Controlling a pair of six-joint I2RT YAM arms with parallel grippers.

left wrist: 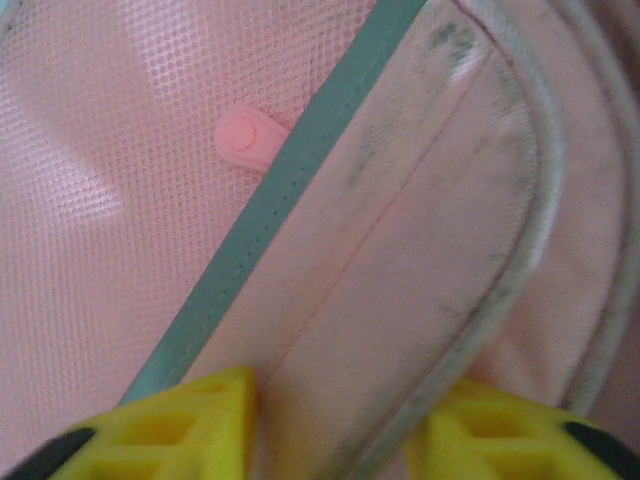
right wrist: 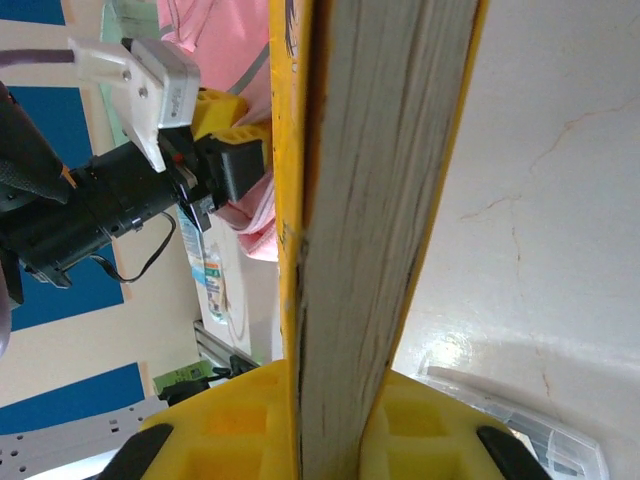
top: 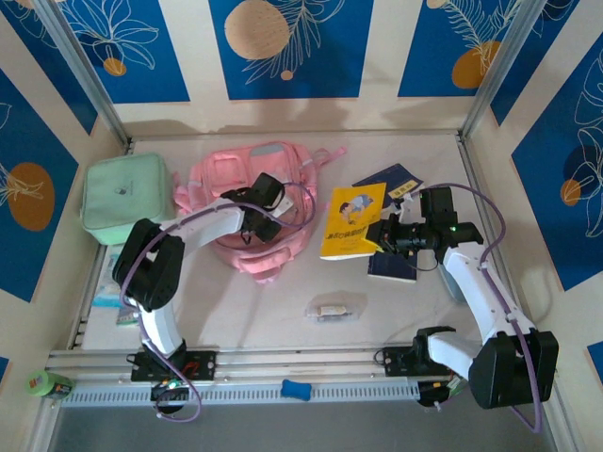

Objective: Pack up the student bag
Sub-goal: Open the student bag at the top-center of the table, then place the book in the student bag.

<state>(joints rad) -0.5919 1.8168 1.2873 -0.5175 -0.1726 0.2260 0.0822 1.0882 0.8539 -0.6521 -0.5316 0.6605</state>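
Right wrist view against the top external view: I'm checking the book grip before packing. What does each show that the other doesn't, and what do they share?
Right wrist: the page edges of the yellow book, clamped in the jaws of the right gripper. Top external: the dark blue booklets lying by the book. Both: the book, the pink student bag and the left gripper at it.

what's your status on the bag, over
Left fingers astride a student bag fold, grip unclear. Right fingers shut on yellow book. Left arm lies across bag.
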